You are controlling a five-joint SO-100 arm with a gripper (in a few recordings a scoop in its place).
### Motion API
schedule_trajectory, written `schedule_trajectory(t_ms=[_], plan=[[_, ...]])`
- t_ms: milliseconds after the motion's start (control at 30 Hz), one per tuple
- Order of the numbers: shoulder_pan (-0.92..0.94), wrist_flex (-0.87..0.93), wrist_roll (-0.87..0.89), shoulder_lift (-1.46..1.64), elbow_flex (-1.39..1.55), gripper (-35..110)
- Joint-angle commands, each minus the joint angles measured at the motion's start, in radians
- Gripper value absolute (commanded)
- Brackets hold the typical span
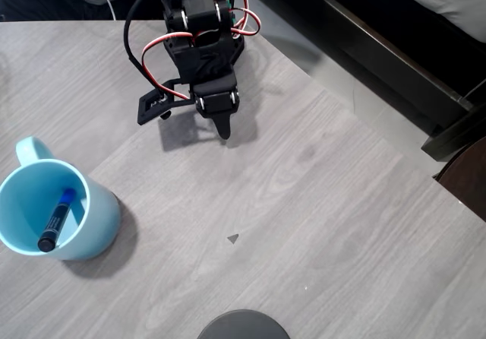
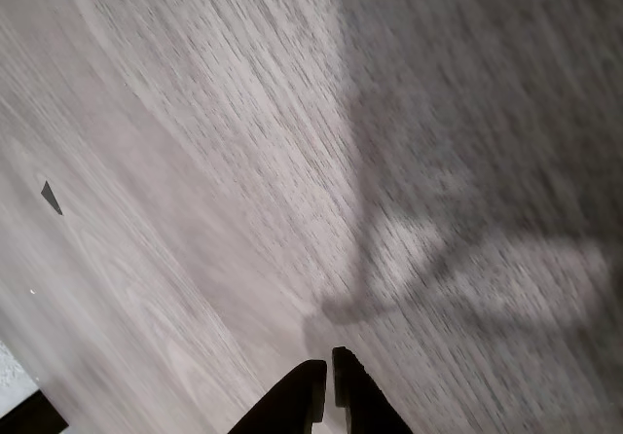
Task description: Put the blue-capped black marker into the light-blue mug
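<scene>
**Marker sits in the mug; fingers pinched together and empty, far off to the right**

Overhead view: nearest the camera is the robot arm (image 1: 199, 20), reaching in from the far edge with red and white wires looped around it. Its fingers (image 1: 222, 128) point toward the near side and hang over bare grey tabletop (image 1: 326, 225), with nothing between them. The light-blue mug (image 1: 97, 221) stands upright at the near left, its handle turned toward the far side. Inside it the blue-capped black marker (image 1: 55, 220) leans on a slant, blue cap down and toward the far right, black end up against the near rim. The marker's long axis runs near-left to far-right, roughly pointing at the arm. From the fingers, mug and marker lie well apart, toward the near left. A small dark triangular mark (image 1: 233, 238) sits on the wood between the mug and the middle of the table, and a dark round object (image 1: 243, 325) shows at the near edge.

Wrist view: closest are the two black fingers (image 2: 327, 378), pressed nearly shut with only a thin slit between them and holding nothing. Beyond them is wood grain, the arm's shadow and the same triangular mark (image 2: 51, 198) at the left.

Judged from this, the placing looks done; no approach to the mug seems needed.
</scene>
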Motion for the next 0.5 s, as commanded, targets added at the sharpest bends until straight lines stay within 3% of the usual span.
schedule_trajectory(t_ms=[0,467], plan=[[0.006,0.006,-0.003,0.026,0.008,0],[0.089,0.015,-0.002,0.026,0.008,0]])
